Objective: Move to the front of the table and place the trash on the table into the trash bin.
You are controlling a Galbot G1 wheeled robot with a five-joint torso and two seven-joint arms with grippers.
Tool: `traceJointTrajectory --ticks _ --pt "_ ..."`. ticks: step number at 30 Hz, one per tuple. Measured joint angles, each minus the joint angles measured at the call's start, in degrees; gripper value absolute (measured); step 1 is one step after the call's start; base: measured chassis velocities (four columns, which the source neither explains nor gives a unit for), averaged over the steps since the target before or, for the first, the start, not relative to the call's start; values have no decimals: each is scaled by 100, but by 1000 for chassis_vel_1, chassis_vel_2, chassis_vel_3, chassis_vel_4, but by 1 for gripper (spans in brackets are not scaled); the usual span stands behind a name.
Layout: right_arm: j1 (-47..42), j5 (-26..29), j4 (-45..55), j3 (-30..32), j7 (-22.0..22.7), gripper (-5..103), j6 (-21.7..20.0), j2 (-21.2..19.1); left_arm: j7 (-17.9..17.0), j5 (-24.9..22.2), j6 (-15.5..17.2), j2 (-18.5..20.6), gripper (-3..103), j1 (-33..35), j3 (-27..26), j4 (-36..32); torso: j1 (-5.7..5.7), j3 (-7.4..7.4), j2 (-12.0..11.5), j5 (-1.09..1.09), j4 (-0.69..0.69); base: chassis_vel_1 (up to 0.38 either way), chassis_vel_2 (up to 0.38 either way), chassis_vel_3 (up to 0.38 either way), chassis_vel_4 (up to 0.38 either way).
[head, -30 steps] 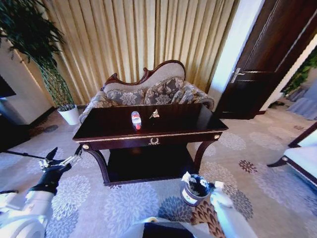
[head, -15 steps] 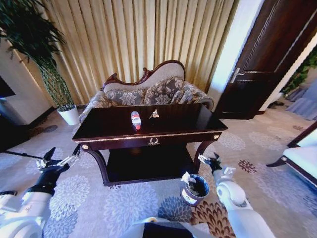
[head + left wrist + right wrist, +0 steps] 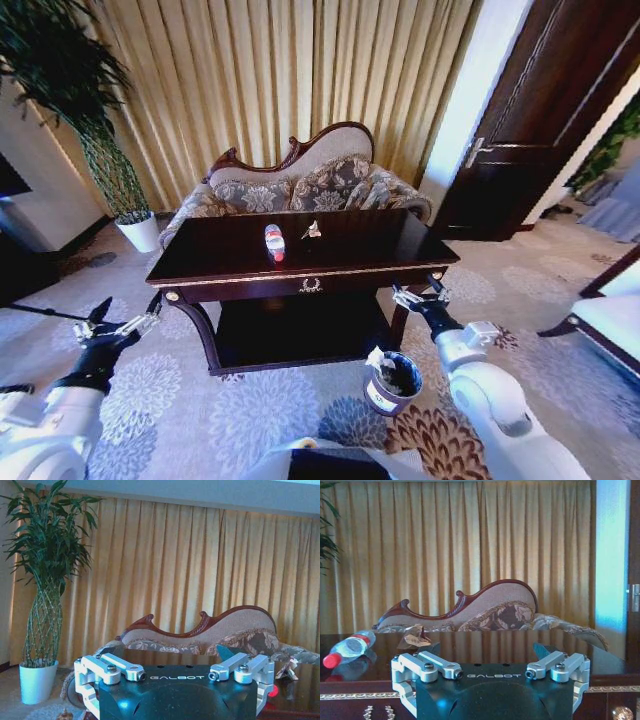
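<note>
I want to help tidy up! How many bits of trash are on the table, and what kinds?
Bottle: 1
Wrapper: 1
Total on the table: 2

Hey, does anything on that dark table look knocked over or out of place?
Yes. A plastic bottle lies on its side on the table rather than standing, red cap toward the front edge. A small crumpled wrapper sits just beside it. Nothing looks spilled or damaged.
</note>
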Motion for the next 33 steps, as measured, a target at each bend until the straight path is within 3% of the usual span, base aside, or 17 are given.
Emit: traceJointTrajectory --ticks 12,33 --pt "-50 2 91 -29 -17 100 -2 7 2 9 8 -23 100 14 -21 -34 -1 -1 0 0 0 -17 23 24 -20" --pt "-86 -47 133 -25 -35 100 10 24 8 15 9 -37 100 35 -29 -38 2 1 -1 0 1 -185 183 178 -193"
